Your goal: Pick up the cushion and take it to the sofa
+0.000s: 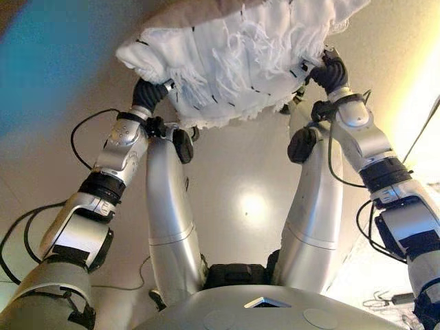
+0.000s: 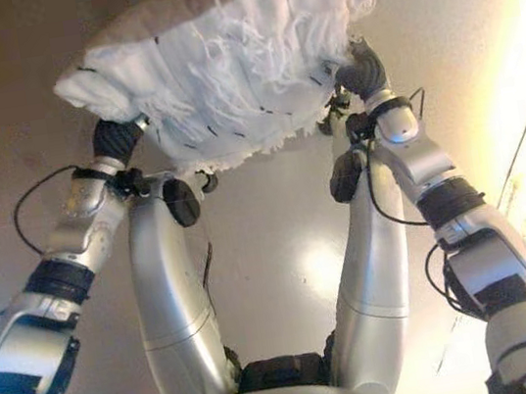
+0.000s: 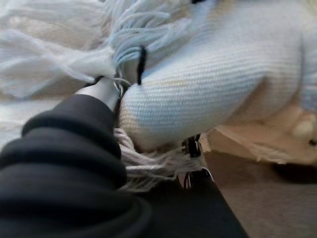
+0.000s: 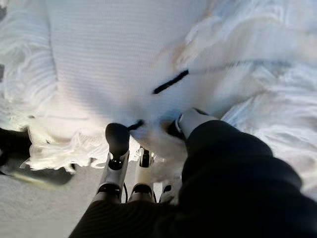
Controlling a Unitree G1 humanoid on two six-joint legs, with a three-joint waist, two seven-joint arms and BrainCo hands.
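Note:
A white knitted cushion [image 1: 234, 55] with long fringes and small black stitches is held up above the floor between both hands. My left hand [image 1: 150, 93] grips its left edge. In the left wrist view a cushion corner [image 3: 213, 74] sits between the thumb and the fingers of that hand [image 3: 64, 163]. My right hand [image 1: 330, 72] grips the right edge. In the right wrist view the hand [image 4: 233, 173] pinches the fringed edge of the cushion [image 4: 114, 59] between thumb and fingers. The cushion hides only the fingertips of both hands in the eye views.
Pale beige floor [image 1: 247, 172] lies below the cushion. A bright lit strip [image 1: 419, 103] runs along the right side, with a small dark object [image 1: 395, 299] on the floor at the lower right.

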